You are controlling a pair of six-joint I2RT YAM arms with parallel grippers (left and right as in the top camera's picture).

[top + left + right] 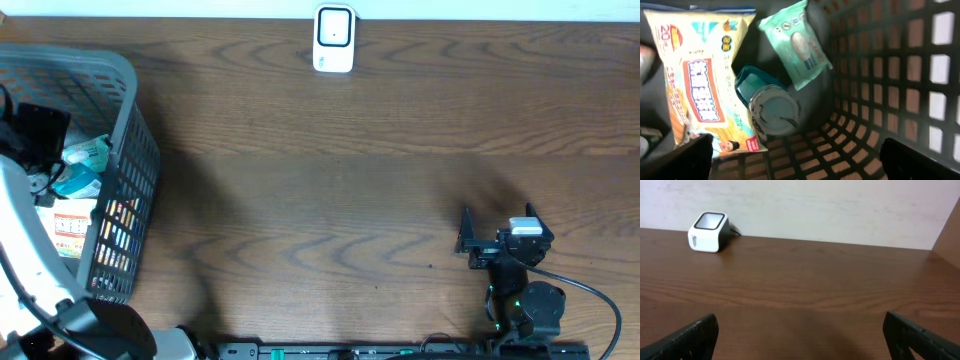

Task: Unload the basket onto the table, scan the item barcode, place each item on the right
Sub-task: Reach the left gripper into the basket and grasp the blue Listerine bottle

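**Basket and contents.** A grey plastic lattice basket (pixel 128 190) is shown at the left end of a dark brown wooden table (pixel 330 200). Among the items contained in it are:
- a large yellow-and-orange printed packet (pixel 700 85), laid flat;
- a mint-green wipes packet (pixel 797 47), set near the lattice wall;
- a teal round container with a pale lid (pixel 772 110), placed between the two and overlapping the printed packet's edge.

Which of these is to be scanned cannot be told.

**Left arm.** The left gripper (pixel 800 162) is held inside the basket above the teal container, jaws spread wide, nothing grasped.

**Surroundings.** A white cube-shaped barcode scanner (pixel 334 38) is seen at the table's far edge, well apart from the basket, whose wall stands between contents and scanner. The right gripper (pixel 802 337) is seen low over the near right part of the table, jaws likewise wide and empty, directed towards the scanner.
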